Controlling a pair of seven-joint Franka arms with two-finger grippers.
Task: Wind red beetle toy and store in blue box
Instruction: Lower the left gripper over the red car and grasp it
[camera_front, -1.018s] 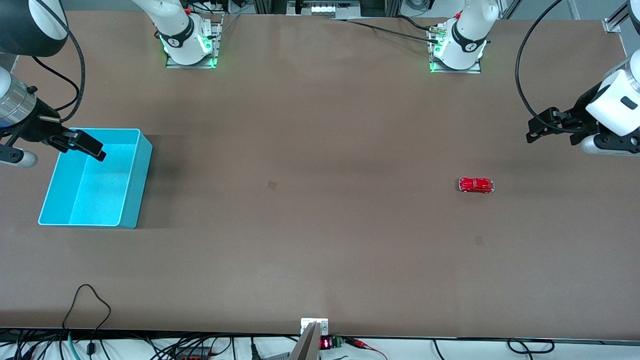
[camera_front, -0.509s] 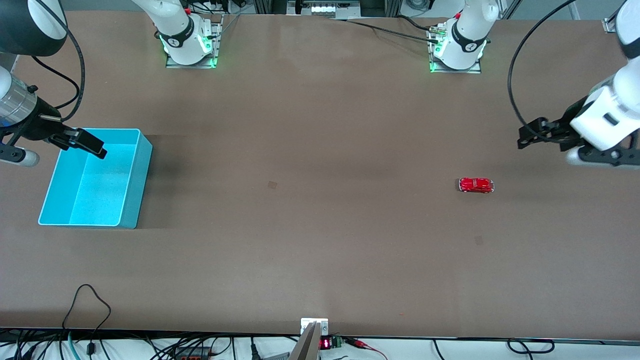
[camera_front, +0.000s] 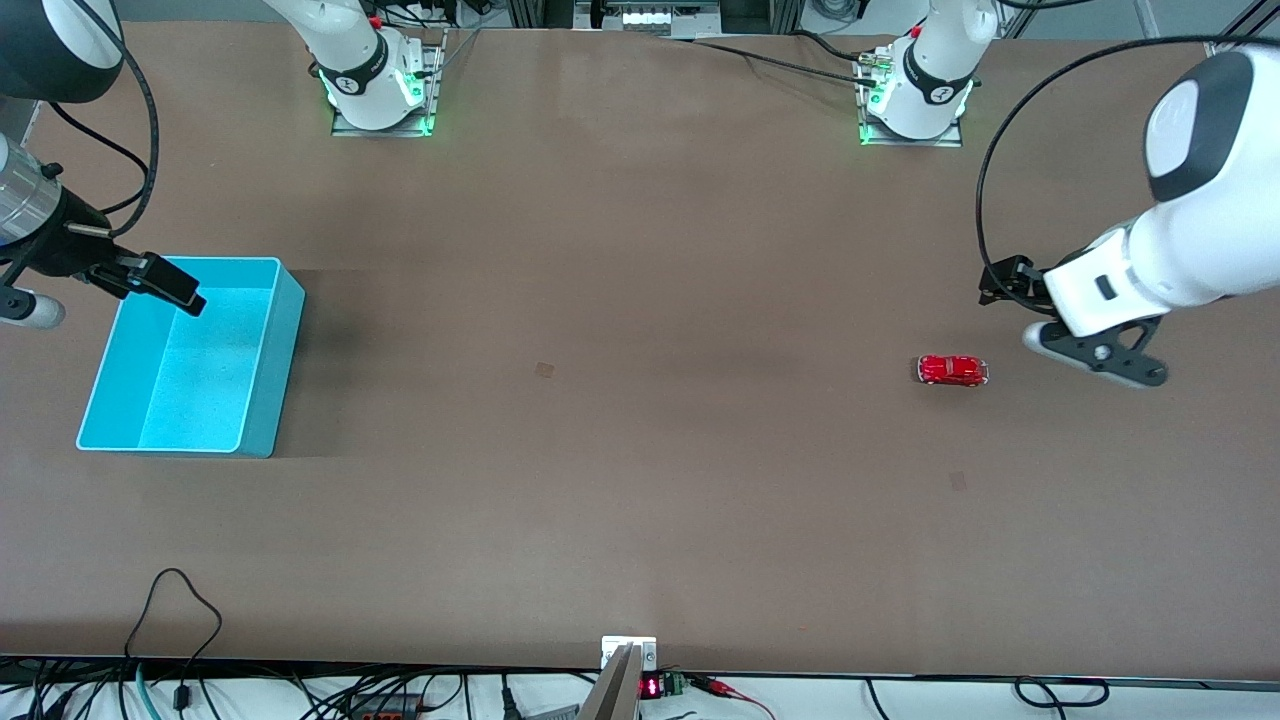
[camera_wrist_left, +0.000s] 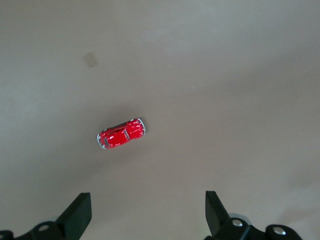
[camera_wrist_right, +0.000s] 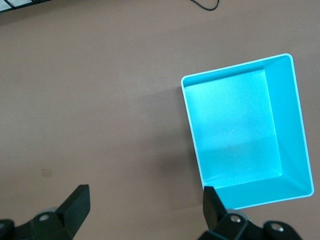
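Swung in from the left arm's end of the table since a second ago: left gripper (camera_front: 1000, 284), now up in the air over bare tabletop just beside the tiny glossy red beetle toy (camera_front: 952, 370), its black fingers (camera_wrist_left: 77, 216) spread wide and holding nothing. Unmoved meanwhile: that red beetle toy, on its wheels on the brown matte table (camera_front: 640, 450) toward the left arm's end, silvery bumpers at both ends, touched by nothing; seen whole in the left wrist view (camera_wrist_left: 121, 134), ahead of the parted fingertips. Well apart, toward the right arm's end: light blue rectangular plastic box (camera_front: 270, 400), tall smooth walls, pale rim, rounded corners, nothing inside. Over its rim nearest the bases: right gripper (camera_front: 160, 285), almost unmoved, fingers (camera_wrist_right: 75, 207) wide apart and empty. On the tabletop, two small darker patches. Along the edge nearest the front camera, tangled black cables (camera_front: 180, 610) and a small red lit display (camera_front: 650, 687). At both arm bases, green glow.
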